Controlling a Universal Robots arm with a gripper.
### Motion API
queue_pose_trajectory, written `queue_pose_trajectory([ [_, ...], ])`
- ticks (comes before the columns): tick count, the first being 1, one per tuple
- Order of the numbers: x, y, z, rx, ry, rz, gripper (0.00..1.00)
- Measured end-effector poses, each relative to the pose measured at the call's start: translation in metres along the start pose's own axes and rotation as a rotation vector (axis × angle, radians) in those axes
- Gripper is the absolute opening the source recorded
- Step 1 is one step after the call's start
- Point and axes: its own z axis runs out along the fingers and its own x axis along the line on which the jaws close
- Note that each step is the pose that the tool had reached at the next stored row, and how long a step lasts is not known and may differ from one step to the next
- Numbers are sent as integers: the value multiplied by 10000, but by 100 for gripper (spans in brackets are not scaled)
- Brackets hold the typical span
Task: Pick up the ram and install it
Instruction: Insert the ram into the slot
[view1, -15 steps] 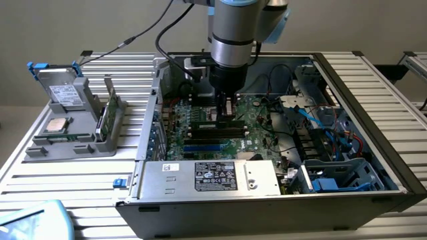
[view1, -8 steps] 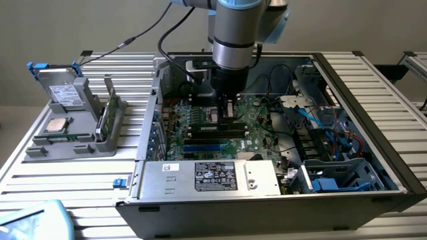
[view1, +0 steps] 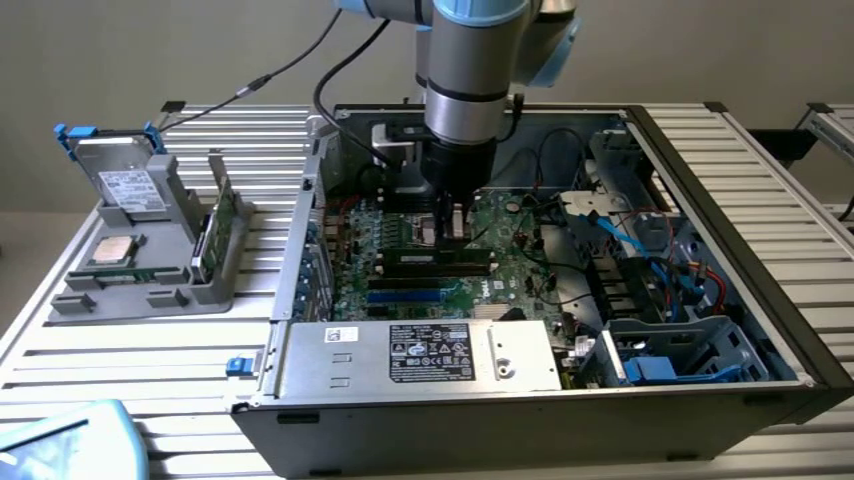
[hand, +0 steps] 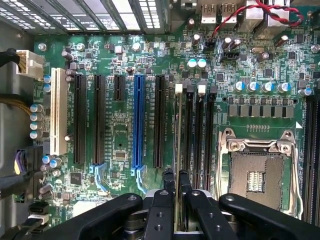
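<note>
One tool (hand: 176, 176) nearly closed, pinching ram (hand: 178, 135) edge-on.

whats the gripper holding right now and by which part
The ram, seen edge-on, its upper edge pinched in the gripper.

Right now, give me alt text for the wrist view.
A black gripper holds the ram edge-on over a memory slot on a green motherboard. An empty CPU socket sits on one side of that slot; black, blue and white expansion slots on the other.
</note>
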Motion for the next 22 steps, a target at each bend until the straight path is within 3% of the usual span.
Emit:
queue_pose_trajectory([
  [11, -32, -2, 26, -3, 13, 39, 15],
  [13, -36, -2, 29, -4, 71, 42, 15],
  [17, -42, -3, 47, 2, 279, 54, 15],
  [22, -60, -4, 49, 3, 305, 55, 15],
])
